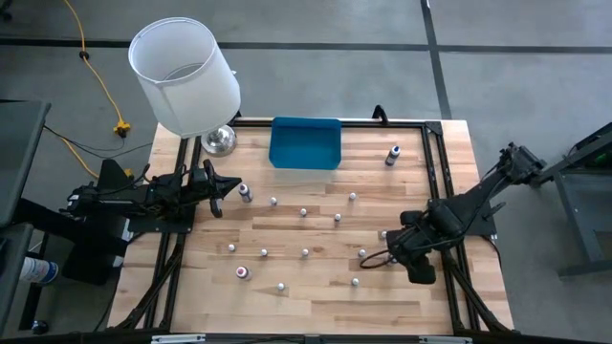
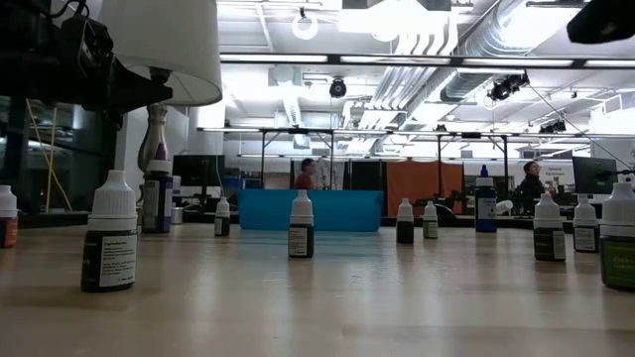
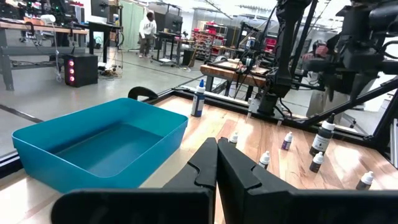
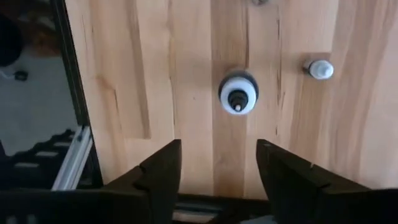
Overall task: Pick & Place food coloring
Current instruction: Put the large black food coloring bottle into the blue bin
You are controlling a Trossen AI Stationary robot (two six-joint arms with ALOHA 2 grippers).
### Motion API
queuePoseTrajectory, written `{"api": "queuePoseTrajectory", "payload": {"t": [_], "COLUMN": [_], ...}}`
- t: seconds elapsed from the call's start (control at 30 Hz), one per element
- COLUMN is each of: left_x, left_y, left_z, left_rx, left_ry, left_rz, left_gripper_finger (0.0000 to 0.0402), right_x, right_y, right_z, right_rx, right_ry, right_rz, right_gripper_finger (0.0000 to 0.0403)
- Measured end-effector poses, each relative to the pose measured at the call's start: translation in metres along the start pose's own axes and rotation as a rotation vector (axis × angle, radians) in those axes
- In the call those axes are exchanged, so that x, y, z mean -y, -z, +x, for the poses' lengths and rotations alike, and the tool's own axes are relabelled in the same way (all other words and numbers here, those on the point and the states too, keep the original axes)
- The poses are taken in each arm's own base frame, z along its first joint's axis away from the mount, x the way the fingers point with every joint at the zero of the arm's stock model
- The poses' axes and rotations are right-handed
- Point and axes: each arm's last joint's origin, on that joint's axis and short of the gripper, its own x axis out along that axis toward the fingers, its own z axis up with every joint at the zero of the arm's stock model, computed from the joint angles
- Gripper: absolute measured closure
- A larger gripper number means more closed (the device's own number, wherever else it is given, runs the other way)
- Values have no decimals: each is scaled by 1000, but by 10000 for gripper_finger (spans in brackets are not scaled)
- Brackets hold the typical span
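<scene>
A big open workshop or lab: exposed ceiling ducts [image 2: 466,59], far workbenches [image 3: 43,31], equipment racks, concrete floor [image 1: 316,21].

Small white-capped plastic food coloring dropper bottles [image 1: 304,212] stand upright, scattered well apart across the middle of the wooden table. One dark-bodied bottle [image 1: 245,193] stands toward the left side, a reddish one [image 1: 242,273] near the front (labels too small to read), and a taller dark bottle [image 1: 392,155] stands alone toward the back right.

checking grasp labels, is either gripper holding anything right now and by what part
Nothing is held. The right gripper is open above a bottle, not touching it; the left gripper is shut on nothing.
</scene>
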Motion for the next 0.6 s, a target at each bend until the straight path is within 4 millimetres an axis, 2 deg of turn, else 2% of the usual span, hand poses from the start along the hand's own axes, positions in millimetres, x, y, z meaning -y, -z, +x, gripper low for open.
{"api": "queuePoseTrajectory", "payload": {"t": [0.47,0.6], "left_x": [0,0], "left_y": [0,0], "left_z": [0,0], "left_rx": [0,0], "left_ry": [0,0], "left_rz": [0,0], "left_gripper_finger": [401,401], "right_x": [16,18], "right_y": [7,8], "right_z": [53,63], "right_rx": [100,112], "right_ry": [-21,-30], "right_rz": [17,19], "right_gripper_finger": [189,190]}}
